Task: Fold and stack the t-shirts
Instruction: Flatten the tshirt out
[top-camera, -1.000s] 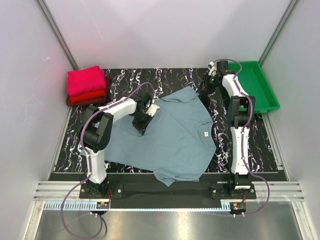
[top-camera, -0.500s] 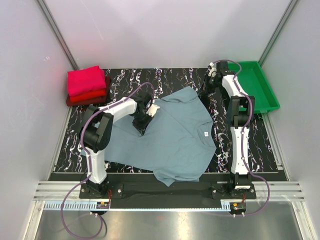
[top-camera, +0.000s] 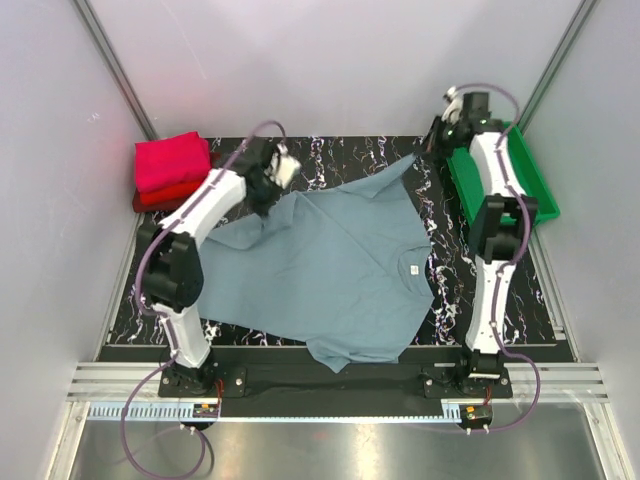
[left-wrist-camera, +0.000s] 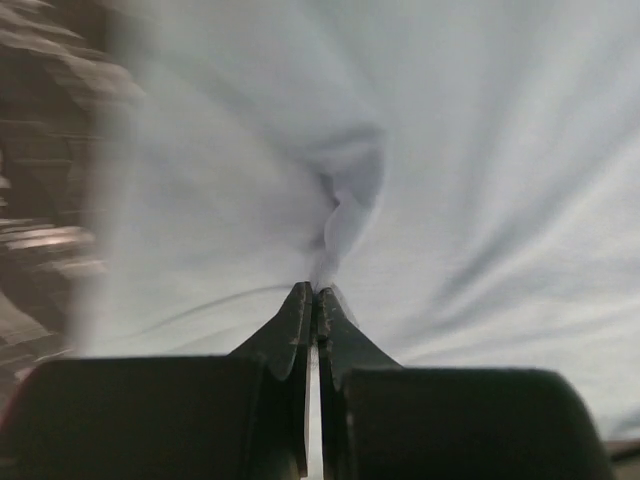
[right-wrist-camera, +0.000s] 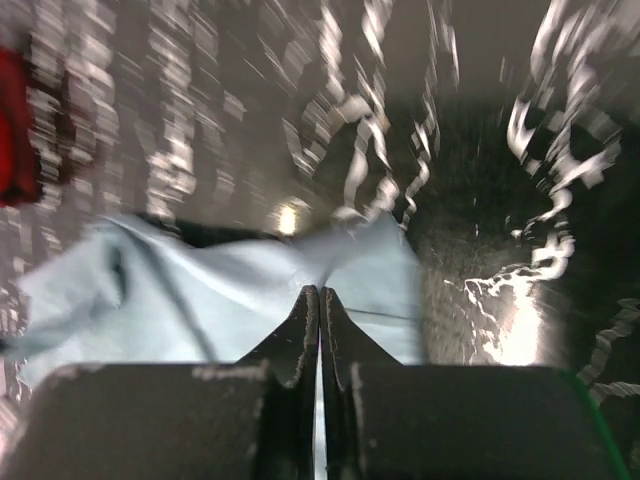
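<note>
Both of your arms have swung toward the far side of the table (top-camera: 350, 150) in the last second, and the cloth has gone with them. Your left claw (top-camera: 264, 192) has left the middle of the grey-blue t-shirt (top-camera: 330, 270) and now sits near the far-left corner, close to the folded stack. Your right claw (top-camera: 434, 146) has risen toward the back corner and has snapped closed on the way.

Your left claw (left-wrist-camera: 315, 291) is pinched tight, its two black fingertips meeting on a small puckered ridge of the grey-blue t-shirt (left-wrist-camera: 460, 150), which fans out from the pinch in taut creases. Your right claw (right-wrist-camera: 320, 291) is likewise fully closed, and its tips nip the edge of the grey-blue t-shirt (right-wrist-camera: 200, 290), with the marbled table (right-wrist-camera: 480, 130) behind it.

From above, you see the shirt stretched between the two grips along its far edge. One corner is drawn up toward the left claw and a narrow point is pulled toward the right claw, just beside the green tray (top-camera: 530, 190). The rest of the shirt lies spread on the table, its near hem reaching the front edge between the arm bases, and its white neck tag (top-camera: 409, 267) faces up on the right side.

The pink t-shirt (top-camera: 170, 160) lies folded on the red t-shirt (top-camera: 165, 192) in the far-left corner, apart from the spread shirt. A blurred patch of red shows at the left edge of your right wrist view.
</note>
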